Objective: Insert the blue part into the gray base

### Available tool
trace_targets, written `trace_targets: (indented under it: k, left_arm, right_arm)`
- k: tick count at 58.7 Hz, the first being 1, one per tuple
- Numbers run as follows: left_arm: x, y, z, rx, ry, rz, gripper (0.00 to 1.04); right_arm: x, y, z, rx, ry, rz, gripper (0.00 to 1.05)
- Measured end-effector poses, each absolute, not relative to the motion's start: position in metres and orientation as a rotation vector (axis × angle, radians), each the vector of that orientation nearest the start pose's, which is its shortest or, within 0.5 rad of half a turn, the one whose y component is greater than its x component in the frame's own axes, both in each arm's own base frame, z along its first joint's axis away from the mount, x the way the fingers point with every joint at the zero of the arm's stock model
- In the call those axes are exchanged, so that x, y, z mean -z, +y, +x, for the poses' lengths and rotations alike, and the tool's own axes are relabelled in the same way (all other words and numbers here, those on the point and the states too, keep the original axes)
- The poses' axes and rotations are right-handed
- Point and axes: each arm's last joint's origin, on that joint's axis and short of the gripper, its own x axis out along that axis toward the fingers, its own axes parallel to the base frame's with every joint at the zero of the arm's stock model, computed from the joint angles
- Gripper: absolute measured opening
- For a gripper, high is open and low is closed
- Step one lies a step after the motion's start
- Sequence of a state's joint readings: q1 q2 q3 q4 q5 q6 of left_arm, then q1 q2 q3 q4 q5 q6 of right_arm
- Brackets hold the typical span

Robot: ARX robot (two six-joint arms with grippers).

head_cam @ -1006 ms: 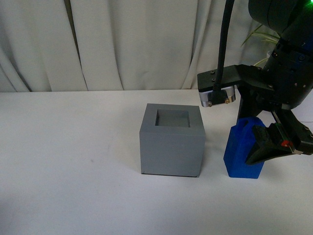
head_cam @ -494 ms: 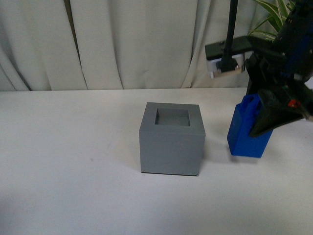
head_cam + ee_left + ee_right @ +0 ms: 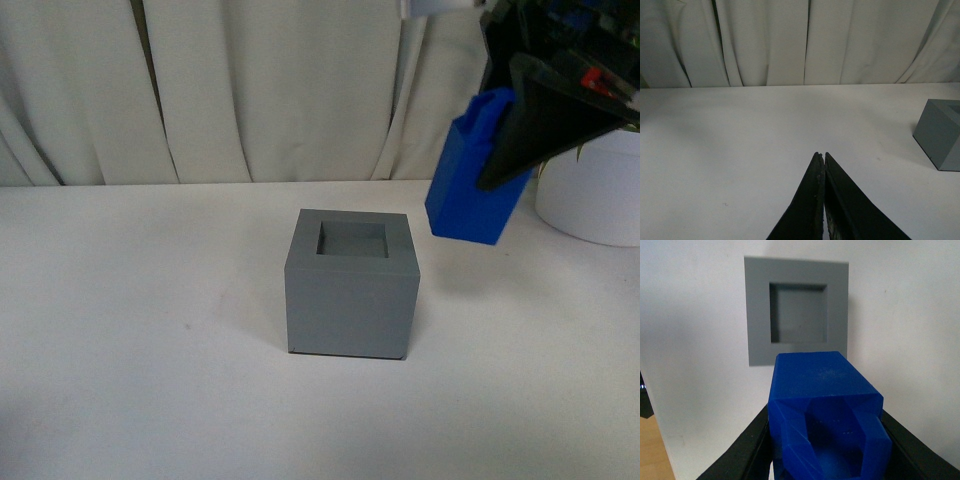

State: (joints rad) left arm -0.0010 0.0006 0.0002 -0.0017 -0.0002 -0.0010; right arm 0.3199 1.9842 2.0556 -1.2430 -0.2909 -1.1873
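The gray base point(image 3: 351, 283) stands on the white table, its square recess facing up; it also shows in the right wrist view point(image 3: 796, 310) and at the edge of the left wrist view point(image 3: 941, 134). My right gripper point(image 3: 520, 150) is shut on the blue part point(image 3: 470, 180) and holds it tilted in the air, up and to the right of the base. In the right wrist view the blue part point(image 3: 825, 410) sits between the black fingers point(image 3: 742, 450). My left gripper point(image 3: 821, 155) is shut and empty, high over the table, left of the base.
A white plant pot point(image 3: 592, 190) stands on the table at the far right, just behind the held part. Pale curtains point(image 3: 250, 90) hang along the table's back edge.
My right gripper has lifted the blue part off the table and carried it up and a little left, tilting it. The gray base has not moved.
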Motion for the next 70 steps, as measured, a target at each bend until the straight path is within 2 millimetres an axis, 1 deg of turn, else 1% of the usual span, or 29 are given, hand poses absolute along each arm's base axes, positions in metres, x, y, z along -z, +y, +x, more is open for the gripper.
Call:
trace_targets:
  k: [6, 9, 16, 24, 43, 70]
  left_arm:
    - [-0.163, 0.000, 0.098, 0.000, 0.002, -0.001, 0.04]
    - [-0.163, 0.000, 0.098, 0.000, 0.002, -0.001, 0.04]
    - [-0.163, 0.000, 0.098, 0.000, 0.002, -0.001, 0.04]
    - [-0.163, 0.000, 0.098, 0.000, 0.002, -0.001, 0.04]
    - [-0.163, 0.000, 0.098, 0.001, 0.002, -0.001, 0.04]
    - [-0.163, 0.000, 0.098, 0.000, 0.002, -0.001, 0.04]
  right_arm:
    - [-0.334, 0.148, 0.380, -1.186, 0.711, -1.030, 0.47]
    - [-0.330, 0.157, 0.382, -1.201, 0.718, -1.028, 0.47]
    - [-0.317, 0.169, 0.387, -1.218, 0.750, -1.029, 0.47]
    - [-0.311, 0.178, 0.391, -1.219, 0.768, -1.029, 0.47]
    - [-0.304, 0.188, 0.397, -1.209, 0.782, -1.038, 0.47]
    - [-0.297, 0.188, 0.398, -1.192, 0.840, -1.029, 0.47]
